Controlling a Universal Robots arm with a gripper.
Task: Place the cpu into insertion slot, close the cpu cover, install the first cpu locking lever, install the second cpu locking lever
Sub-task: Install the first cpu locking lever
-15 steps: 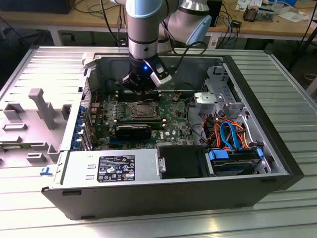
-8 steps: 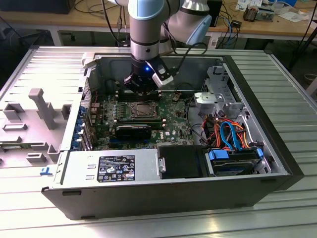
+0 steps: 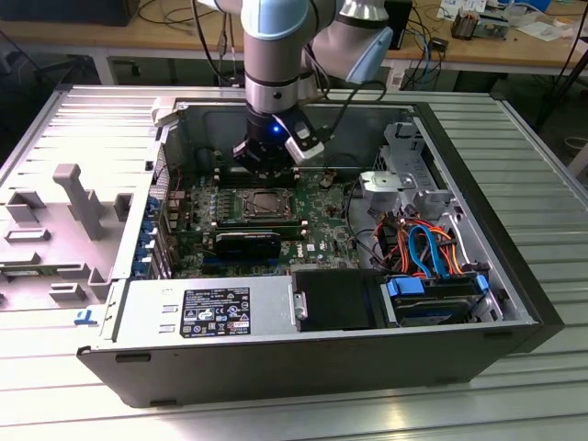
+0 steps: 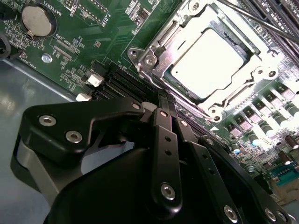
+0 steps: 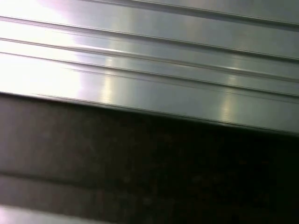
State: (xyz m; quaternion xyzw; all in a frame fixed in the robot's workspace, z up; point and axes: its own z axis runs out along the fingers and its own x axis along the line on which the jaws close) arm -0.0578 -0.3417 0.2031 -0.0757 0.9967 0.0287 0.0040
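in the second wrist view the pincer [image 4: 164,98] has its fingers pressed together and holds nothing, just beside the slot [image 4: 140,58]. beyond it the cpu [image 4: 208,60] lies in the slot, and the cover [image 4: 243,77] is closed over it.

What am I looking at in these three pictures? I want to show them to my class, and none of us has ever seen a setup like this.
A robot arm is working inside an opened computer case lying on a ribbed metal table. The exterior view looks on from off the arm. Its tool hangs just above the green circuit board. The second wrist view rides on the arm: the tool, fingers together and holding nothing, points at the cpu, which sits in the insertion slot under the cpu cover. The first wrist view faces ribbed metal.
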